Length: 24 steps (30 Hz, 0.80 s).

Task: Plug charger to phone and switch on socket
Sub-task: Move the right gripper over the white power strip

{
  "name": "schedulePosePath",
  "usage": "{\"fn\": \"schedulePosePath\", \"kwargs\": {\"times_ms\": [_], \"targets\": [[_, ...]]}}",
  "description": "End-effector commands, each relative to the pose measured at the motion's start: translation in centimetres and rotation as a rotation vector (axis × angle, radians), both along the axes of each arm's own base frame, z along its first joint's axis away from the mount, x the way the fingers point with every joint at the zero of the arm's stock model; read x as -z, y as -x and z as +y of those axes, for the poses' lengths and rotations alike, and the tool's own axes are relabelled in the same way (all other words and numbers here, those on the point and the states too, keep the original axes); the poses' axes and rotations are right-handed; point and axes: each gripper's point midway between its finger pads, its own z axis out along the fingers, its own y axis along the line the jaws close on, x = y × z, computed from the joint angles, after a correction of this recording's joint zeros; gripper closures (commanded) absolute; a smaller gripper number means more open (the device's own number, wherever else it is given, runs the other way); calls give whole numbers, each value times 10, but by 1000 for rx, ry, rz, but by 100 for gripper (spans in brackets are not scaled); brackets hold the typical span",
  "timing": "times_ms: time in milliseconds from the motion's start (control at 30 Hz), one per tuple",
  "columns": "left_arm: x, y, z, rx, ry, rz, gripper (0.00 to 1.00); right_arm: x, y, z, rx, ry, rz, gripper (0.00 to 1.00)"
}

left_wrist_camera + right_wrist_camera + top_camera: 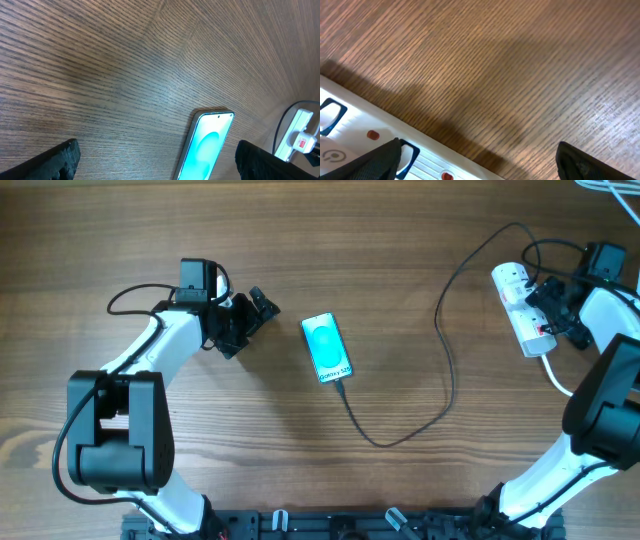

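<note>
Jaws gape wide and empty (left gripper (pixel 247 325) near phone (pixel 327 348), right gripper (pixel 558 315) over socket (pixel 512 285)).

Wooden table (pixel 400 240): I see three items lying on it.
The phone (pixel 327 348) lies centre, screen up; the charger cable (pixel 385 443) loops from its lower edge toward the socket (pixel 508 280), far right.

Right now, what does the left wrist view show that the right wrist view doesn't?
Left wrist only: the phone, screen lit teal. Right wrist only: the socket close up, showing blue-edged slots and red dots. Both: the socket, small at the left wrist view's right edge, the wood table, and each arm's open jaws.
</note>
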Motion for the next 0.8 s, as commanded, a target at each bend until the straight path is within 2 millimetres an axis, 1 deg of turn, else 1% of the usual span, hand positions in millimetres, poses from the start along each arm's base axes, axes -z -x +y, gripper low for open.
{"fn": "schedulePosePath", "kwargs": {"times_ms": [0,600,633,700,767], "targets": [[-6,-4,3,-2,-11,-22,0,19,-1,35,-133,-121,30,0],[-6,-4,3,-2,-11,-22,0,25,20,43,-130,-161,116,0],[-6,-4,3,-2,-11,-22,0,24,19,43,-130,-159,111,0],[-6,-4,3,-2,-11,-22,0,16,8,41,-135,-173,68,0],[-6,-4,3,-2,-11,-22,0,6,0,32,-122,-188,25,0]]}}
